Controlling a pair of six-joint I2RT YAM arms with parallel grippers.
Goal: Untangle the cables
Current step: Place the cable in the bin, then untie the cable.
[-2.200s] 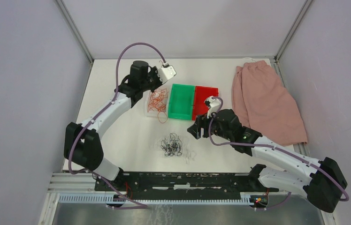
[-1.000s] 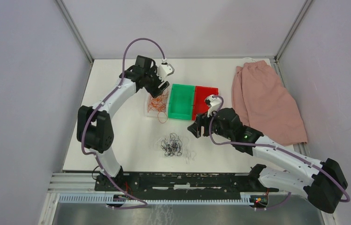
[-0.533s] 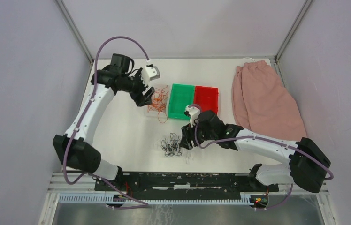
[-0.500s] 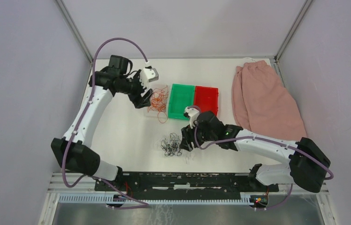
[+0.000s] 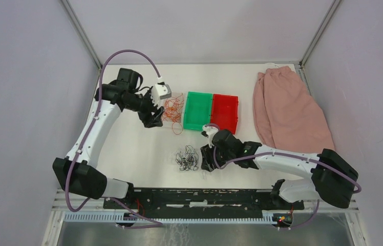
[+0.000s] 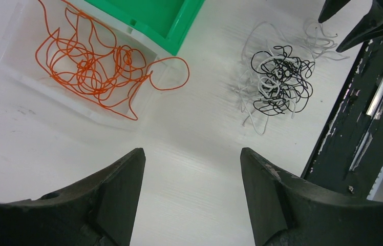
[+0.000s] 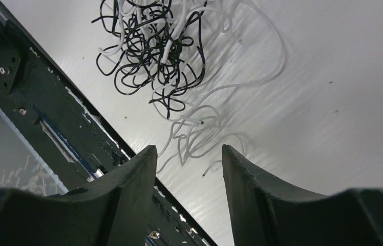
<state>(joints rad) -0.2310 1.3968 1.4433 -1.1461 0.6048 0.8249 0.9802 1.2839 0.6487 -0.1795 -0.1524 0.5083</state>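
Note:
A tangled clump of black and white cables [image 5: 187,158] lies on the white table near the front rail; it also shows in the left wrist view [image 6: 279,80] and the right wrist view [image 7: 151,48]. A few loose white cables [image 7: 199,134] trail from it. Orange-red cables [image 5: 172,109] [image 6: 88,62] lie in a clear tray, with one loop hanging over its edge. My right gripper [image 5: 206,163] [image 7: 189,149] is open just right of the clump, over the loose white strands, with nothing between its fingers. My left gripper [image 5: 153,121] [image 6: 192,154] is open and empty, left of the clear tray.
A green tray [image 5: 198,110] and a red tray [image 5: 225,109] stand side by side behind the clump. A pink cloth [image 5: 289,110] lies at the right. A black rail [image 5: 205,198] runs along the table's front edge, close to the right gripper.
My right gripper has moved left and forward to the clump's right side, its jaws narrowing. My left gripper has swung from over the orange cables to the tray's left, near side.

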